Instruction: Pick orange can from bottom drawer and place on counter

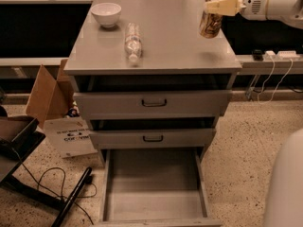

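My gripper [213,13] comes in from the upper right and is shut on the orange can [209,25]. It holds the can upright just above the right side of the light-grey counter [175,41]. The can's shadow falls on the counter below it. The bottom drawer [154,186] is pulled open at the foot of the cabinet, and its grey floor is bare.
A white bowl [105,14] stands at the counter's back left. A clear plastic bottle [133,42] lies near the counter's middle. Two closed drawer fronts [151,103] with black handles sit above the open drawer. A cardboard box [49,96] and cables lie on the floor at left.
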